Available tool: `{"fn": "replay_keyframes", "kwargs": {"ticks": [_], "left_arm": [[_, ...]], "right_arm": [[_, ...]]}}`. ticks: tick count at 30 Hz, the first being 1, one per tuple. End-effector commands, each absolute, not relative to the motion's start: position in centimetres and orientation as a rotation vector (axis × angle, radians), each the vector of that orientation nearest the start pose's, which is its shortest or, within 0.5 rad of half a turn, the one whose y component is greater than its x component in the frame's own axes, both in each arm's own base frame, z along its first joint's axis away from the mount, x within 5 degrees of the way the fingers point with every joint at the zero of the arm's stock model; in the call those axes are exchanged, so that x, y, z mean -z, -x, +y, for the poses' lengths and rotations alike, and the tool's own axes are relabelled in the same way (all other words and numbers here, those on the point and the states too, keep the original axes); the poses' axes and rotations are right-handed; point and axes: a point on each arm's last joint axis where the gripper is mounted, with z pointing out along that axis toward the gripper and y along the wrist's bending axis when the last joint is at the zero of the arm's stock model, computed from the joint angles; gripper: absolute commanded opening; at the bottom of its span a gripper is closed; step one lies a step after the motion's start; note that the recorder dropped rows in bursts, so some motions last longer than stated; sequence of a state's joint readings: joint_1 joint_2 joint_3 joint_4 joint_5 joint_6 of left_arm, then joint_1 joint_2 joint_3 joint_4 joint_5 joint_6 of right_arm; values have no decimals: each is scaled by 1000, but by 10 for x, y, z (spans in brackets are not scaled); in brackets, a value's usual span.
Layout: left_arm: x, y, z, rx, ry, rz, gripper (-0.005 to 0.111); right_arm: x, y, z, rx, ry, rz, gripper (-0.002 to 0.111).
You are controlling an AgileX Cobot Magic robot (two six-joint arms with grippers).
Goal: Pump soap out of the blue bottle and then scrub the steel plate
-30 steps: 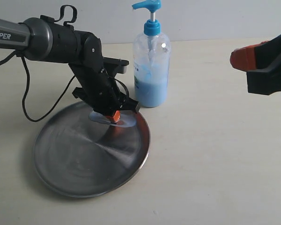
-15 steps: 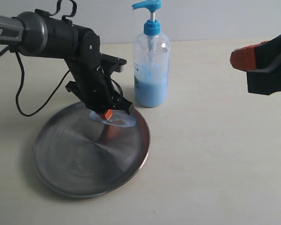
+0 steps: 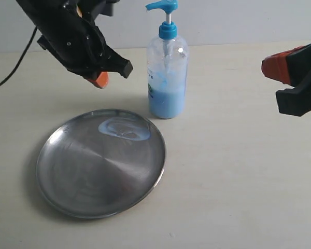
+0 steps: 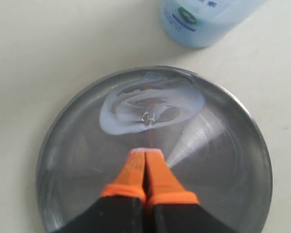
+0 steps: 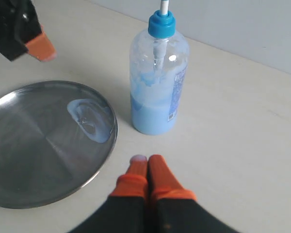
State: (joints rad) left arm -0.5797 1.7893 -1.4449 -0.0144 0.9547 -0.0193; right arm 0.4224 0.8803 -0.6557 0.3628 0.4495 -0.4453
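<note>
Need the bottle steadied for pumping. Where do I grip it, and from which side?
Grip the blue bottle probably on its straight clear wall below the collar: it stands upright, round. Approach level with the right gripper from its own side; the steel plate crowds the other side.

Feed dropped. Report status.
Left gripper shut, empty, off the steel plate. Right gripper shut, empty, apart from blue bottle. Soap smeared on plate. Bottle upright beside it.
</note>
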Motion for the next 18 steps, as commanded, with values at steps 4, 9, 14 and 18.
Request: {"fn": "replay_keyframes", "kwargs": {"ticks": [4,9,14,18], "left_arm": [[-311,-270,-174,153,-747,2579,0],[-326,-227,-142,116,-748,2507,0],[-334,-189,-117,145,-725,2431,0],[-339,-160,-98,174,-699,2349,0]], "right_arm": [[-303,-154,84,-323,691,2048,0],[-303,-154,84,-324,687,2046,0],[-303,-154,84,-324,689,2049,0],[-303,-154,84,-324,689,2049,0]]}}
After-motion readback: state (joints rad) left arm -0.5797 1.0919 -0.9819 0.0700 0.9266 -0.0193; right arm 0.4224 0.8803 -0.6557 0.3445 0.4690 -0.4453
